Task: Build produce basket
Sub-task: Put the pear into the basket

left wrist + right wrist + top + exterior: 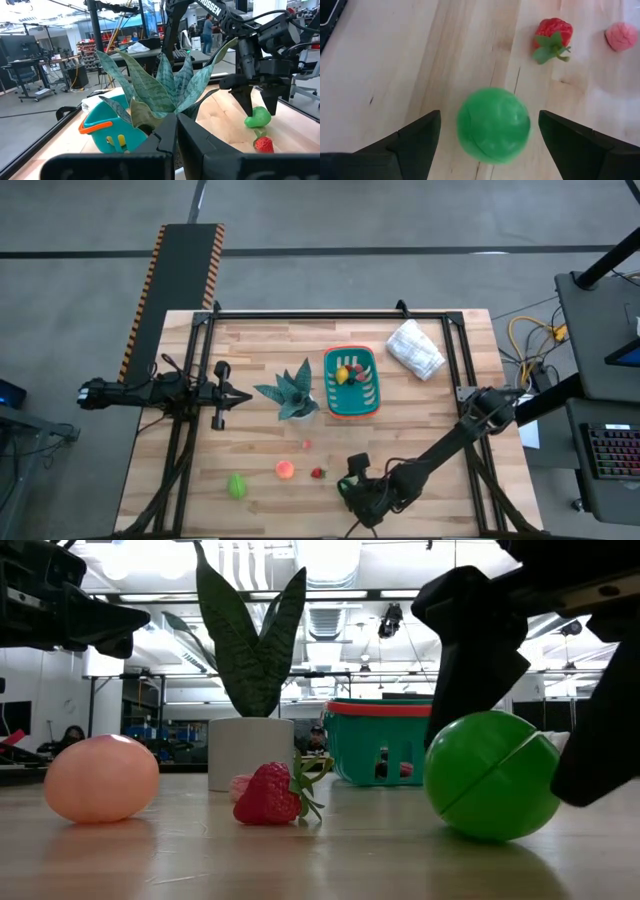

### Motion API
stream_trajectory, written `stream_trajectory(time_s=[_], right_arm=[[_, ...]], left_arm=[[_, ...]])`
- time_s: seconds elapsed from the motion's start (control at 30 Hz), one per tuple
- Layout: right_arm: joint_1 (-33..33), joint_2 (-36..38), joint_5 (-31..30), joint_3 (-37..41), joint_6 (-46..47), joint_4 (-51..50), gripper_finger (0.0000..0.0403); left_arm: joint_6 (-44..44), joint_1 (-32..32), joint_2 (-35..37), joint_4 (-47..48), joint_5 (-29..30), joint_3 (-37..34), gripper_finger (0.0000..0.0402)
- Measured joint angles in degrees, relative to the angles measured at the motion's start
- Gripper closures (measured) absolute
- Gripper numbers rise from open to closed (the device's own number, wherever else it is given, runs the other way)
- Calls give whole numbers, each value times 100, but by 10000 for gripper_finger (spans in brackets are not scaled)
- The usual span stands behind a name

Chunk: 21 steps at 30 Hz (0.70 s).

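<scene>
The teal basket (352, 406) with an orange band stands at the table's middle far side and holds yellow, red and dark produce (348, 373). A green ball (493, 125) lies on the table near the front edge. My right gripper (490, 117) slants down over it, open, one finger on either side and a gap at each. In the high view the gripper (358, 488) hides the ball. A strawberry (318, 473), a peach-coloured ball (285, 470) and a green piece (237, 485) lie to its left. My left gripper (240, 396) waits shut at the left, level, beside the plant.
A teal spiky-leaved plant in a white pot (293, 392) stands left of the basket. A white bag (415, 348) lies at the far right. A small pink piece (306, 444) rests between the plant and the strawberry. Black frame rails (330, 314) run along the table's edges.
</scene>
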<state>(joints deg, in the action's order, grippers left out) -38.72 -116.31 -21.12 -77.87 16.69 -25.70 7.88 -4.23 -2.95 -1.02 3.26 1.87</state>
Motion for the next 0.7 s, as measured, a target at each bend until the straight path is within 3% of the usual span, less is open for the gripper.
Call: stream_trajectory(time_s=[0.7], right_arm=[[50,-202,-168,5,-74,110,76]], left_arm=[[0,0,-2,0,-2,0,402]])
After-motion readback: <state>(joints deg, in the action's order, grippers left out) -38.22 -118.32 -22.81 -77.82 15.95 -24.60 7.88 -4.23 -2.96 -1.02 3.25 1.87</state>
